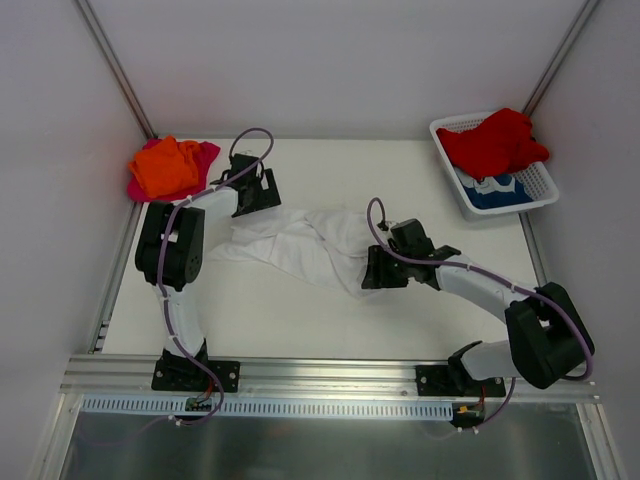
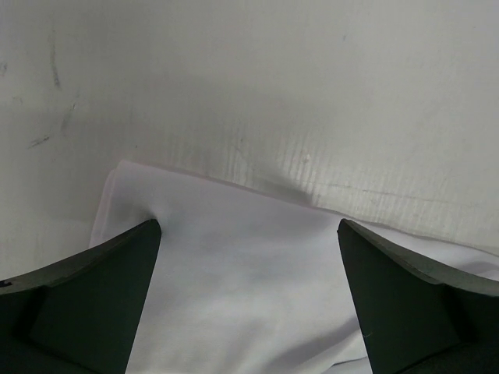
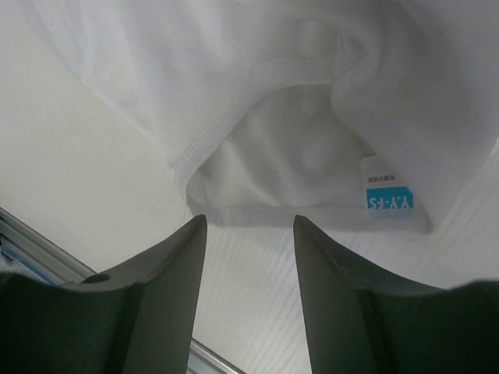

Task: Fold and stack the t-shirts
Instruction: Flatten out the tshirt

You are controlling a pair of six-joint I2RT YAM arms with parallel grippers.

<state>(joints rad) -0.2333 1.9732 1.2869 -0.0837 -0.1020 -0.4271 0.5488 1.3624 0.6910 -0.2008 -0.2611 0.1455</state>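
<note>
White t-shirt (image 1: 300, 243) lies crumpled in the middle of the table (image 1: 270, 320); left gripper (image 1: 256, 192), arm folded at the elbow, hovers over its far edge, fingers spread; right gripper (image 1: 377, 270), arm stretched low, faces the collar (image 3: 187, 165), fingers parted

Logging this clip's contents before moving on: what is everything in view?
white t-shirt: 1, white, crumpled mid-table between the arms
orange t-shirt: 1, orange, far-left corner, atop the pink one
pink t-shirt: 1, magenta, far-left corner, under the orange
red t-shirt: 1, red, heaped in the basket
blue-and-white t-shirt: 1, blue-and-white, basket, under the red
basket: 1, white mesh, far-right corner
table: 1, white, under everything
left end effector: 1, black, open over the white t-shirt's edge
right end effector: 1, black, open at its collar
</note>
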